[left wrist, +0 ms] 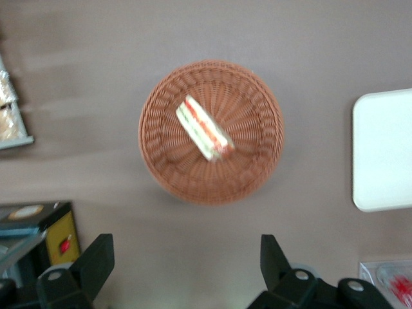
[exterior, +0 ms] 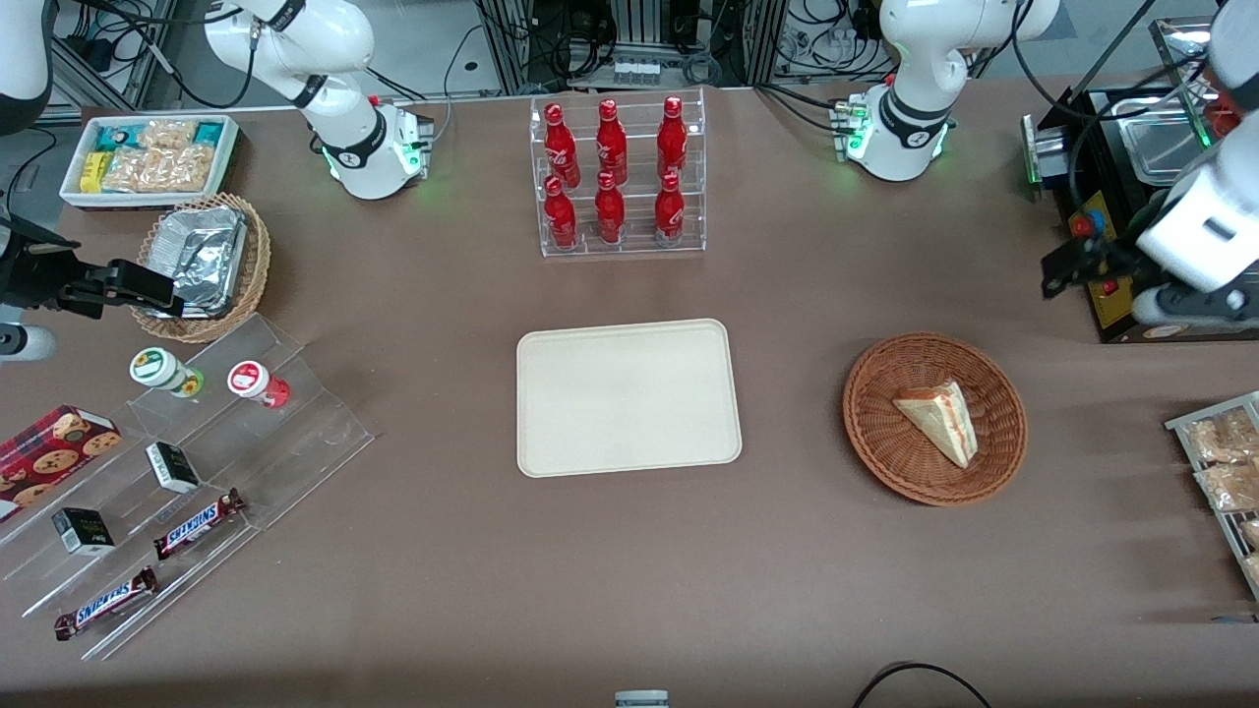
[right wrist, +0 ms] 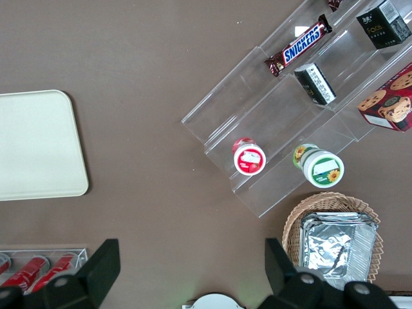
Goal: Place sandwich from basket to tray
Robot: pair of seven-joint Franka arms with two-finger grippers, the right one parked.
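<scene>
Sandwich point(exterior: 937, 421) lying on its side inside the reddish-brown basket point(exterior: 875, 442), filling edge showing red and green in the wrist view point(left wrist: 205, 129), nowhere near the cream tray point(exterior: 551, 433), which sits empty toward the middle of the tabletop point(exterior: 787, 551). End effector point(left wrist: 187, 264) high above the basket's edge, fingers spread wide, gripping nothing, well apart from the wedge. Likely trouble from here: soft bread crushed or layers sheared apart if closed too hard; wedge slipping out if pinched on its slanted faces instead of flat sides; fingertips catching the woven rim or floor on descent and dragging the light basket; filling spilling in transfer; drop short of the tray's low rim.
</scene>
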